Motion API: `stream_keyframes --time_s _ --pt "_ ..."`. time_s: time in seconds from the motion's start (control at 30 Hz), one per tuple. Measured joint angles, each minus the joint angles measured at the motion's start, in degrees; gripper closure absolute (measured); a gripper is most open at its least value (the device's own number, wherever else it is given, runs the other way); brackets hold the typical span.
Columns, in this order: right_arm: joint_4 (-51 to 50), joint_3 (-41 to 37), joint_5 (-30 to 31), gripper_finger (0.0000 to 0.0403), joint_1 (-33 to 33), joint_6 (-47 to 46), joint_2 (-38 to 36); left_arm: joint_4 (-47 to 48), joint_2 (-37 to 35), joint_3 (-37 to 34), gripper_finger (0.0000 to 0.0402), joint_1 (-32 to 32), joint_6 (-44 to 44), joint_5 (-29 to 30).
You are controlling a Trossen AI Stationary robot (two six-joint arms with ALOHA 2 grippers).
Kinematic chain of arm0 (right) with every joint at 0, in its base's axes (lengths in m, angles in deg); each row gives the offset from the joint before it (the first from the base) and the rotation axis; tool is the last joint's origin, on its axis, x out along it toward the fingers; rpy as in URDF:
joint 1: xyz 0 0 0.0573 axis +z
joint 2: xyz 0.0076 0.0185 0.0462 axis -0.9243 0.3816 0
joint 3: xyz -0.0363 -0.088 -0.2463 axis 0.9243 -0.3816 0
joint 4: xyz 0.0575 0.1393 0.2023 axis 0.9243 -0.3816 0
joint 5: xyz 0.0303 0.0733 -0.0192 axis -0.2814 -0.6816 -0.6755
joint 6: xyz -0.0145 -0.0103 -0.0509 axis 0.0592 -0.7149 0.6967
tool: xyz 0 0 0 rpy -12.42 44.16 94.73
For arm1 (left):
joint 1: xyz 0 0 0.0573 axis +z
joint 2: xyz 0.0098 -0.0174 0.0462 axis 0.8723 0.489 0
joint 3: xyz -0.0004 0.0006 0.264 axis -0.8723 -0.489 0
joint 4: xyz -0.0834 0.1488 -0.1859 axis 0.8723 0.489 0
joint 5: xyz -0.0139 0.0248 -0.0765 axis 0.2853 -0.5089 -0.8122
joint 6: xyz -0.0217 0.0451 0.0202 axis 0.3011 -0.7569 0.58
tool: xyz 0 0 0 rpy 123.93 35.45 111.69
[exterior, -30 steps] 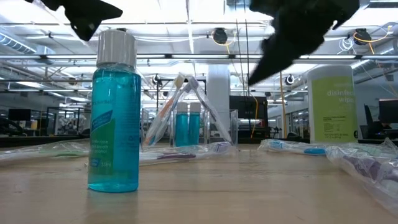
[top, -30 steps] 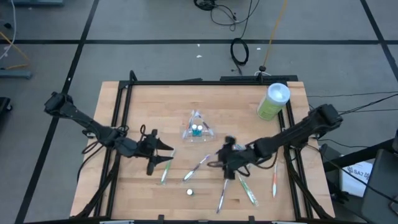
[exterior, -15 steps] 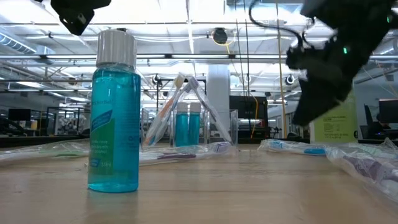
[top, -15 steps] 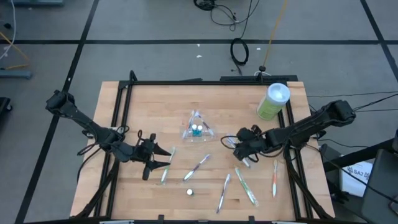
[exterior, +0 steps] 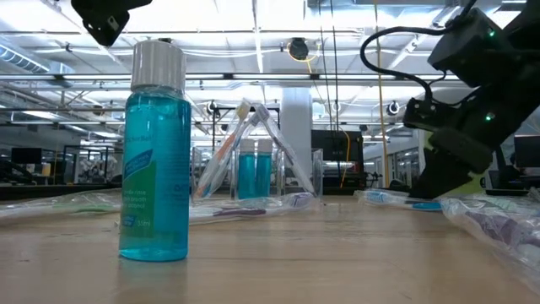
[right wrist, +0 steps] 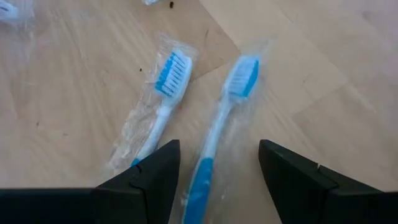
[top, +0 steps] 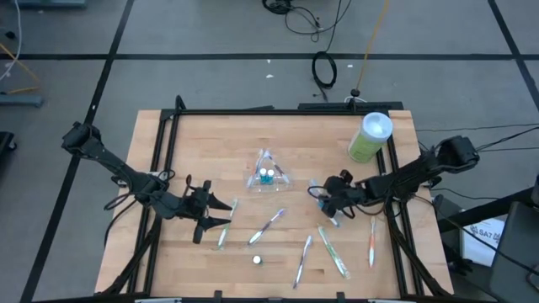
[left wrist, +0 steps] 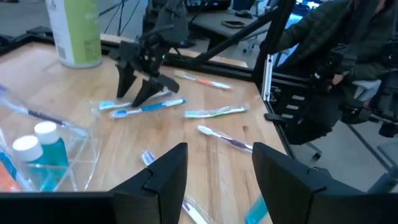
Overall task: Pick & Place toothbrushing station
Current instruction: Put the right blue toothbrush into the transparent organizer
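Toothbrushes [top: 270,225] lie scattered flat over the near half of the table [top: 202,143], most in clear wrappers; the clear cup [top: 267,172] sits mid-table holding two small teal bottles. Right gripper [top: 330,209], jaws spread and empty, is low over a blue-and-white wrapped toothbrush [right wrist: 214,146], a second one just beside it. Left gripper [top: 221,212], also open and empty, hovers near a green toothbrush [top: 224,231].

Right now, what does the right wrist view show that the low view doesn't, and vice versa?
Only right wrist: the right tool is open over a wrapped blue-and-white toothbrush, with a second wrapped blue toothbrush beside it.
Only low: the blue mouthwash bottle with a silver cap, the clear plastic cup, and the light-green canister.
Both: the wooden tabletop.
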Motion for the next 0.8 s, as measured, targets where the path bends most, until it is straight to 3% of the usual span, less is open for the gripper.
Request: stream_keyframes --time_s 0.27,0.4,0.8 --pt "2.41 0.09 4.3 0.0201 -0.11 6.68 2.69 -0.04 0.0 0.0 0.0213 0.14 -2.96 0.0" --pt "2.43 0.09 3.45 0.0223 -1.6 7.17 2.69 0.36 0.0 0.0 0.0213 0.14 -2.95 0.0" --pt "2.73 0.07 3.48 0.0357 -6.97 7.11 2.75 0.38 0.0 0.0 0.0213 0.14 -4.67 0.0"
